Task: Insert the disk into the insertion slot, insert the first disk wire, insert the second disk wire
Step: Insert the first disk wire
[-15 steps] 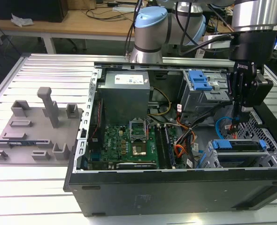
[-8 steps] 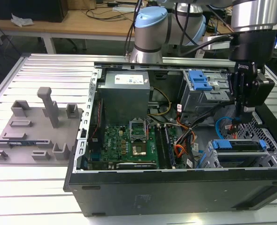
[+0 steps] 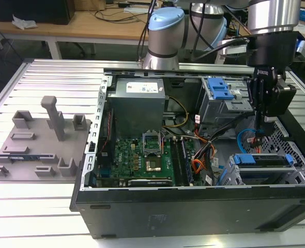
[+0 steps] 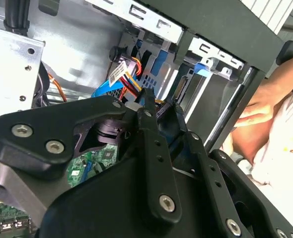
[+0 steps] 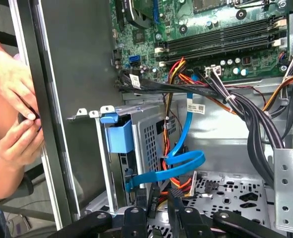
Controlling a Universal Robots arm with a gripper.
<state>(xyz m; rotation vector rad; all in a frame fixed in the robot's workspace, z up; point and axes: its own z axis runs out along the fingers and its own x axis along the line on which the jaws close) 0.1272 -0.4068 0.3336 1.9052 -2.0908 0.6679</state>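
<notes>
Disk (image 3: 244, 159) is seated in the insertion slot (image 3: 297, 173), at the exterior view's right.
Gripper (image 5: 160, 196) is positioned just beside the slot, jaws narrow, pinched on black connector (image 5: 176, 192) of red-yellow wires; blue cable (image 5: 186, 161) is run to the disk's edge.

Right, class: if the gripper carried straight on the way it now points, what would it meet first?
Probably the looped blue cable and coloured wires just ahead of the gripper, beside the insertion slot; depth is unclear.
</notes>
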